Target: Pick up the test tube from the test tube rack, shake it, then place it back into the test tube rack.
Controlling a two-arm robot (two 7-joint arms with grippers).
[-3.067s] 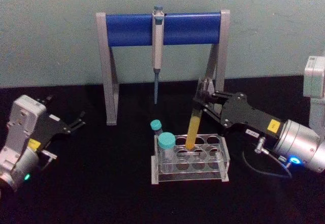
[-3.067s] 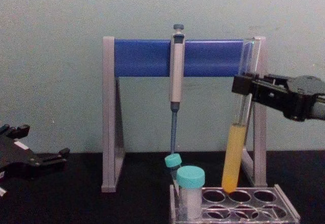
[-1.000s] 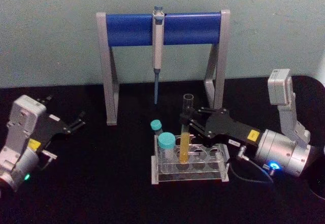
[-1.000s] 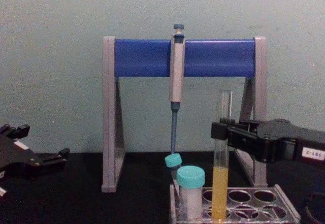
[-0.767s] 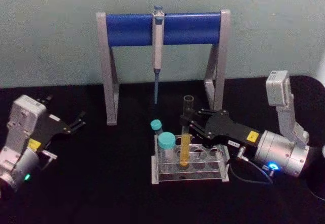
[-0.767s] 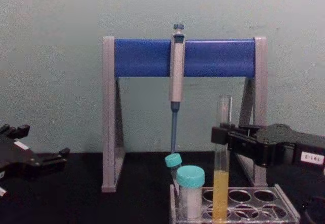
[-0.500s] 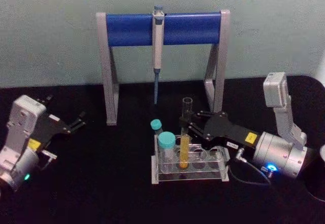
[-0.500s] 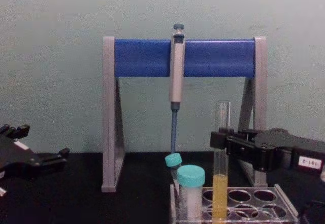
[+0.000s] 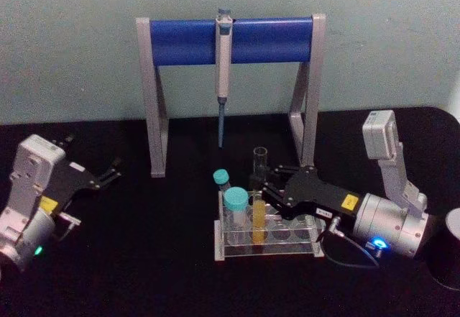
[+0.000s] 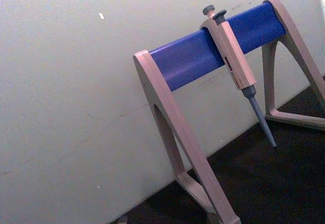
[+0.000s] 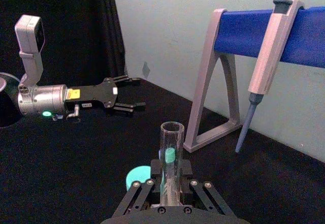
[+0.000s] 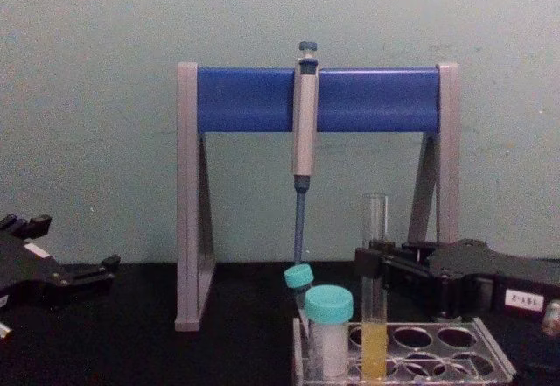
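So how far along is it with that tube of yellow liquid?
Nearly finished. The tall clear glass test tube stands upright in a hole of the low clear plastic rack. The right end effector is closed around it; what's left is releasing and withdrawing.

Black right tool (image 9: 267,185) with yellow label, silver wrist, apparently blue light, thin cable.

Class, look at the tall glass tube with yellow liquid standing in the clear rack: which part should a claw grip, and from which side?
Grip the test tube on its bare upper glass, above the test tube rack, coming level from the robot's right, as the right claw does. It stands upright, its lower part sits in a hole, and teal-capped tubes crowd its left.
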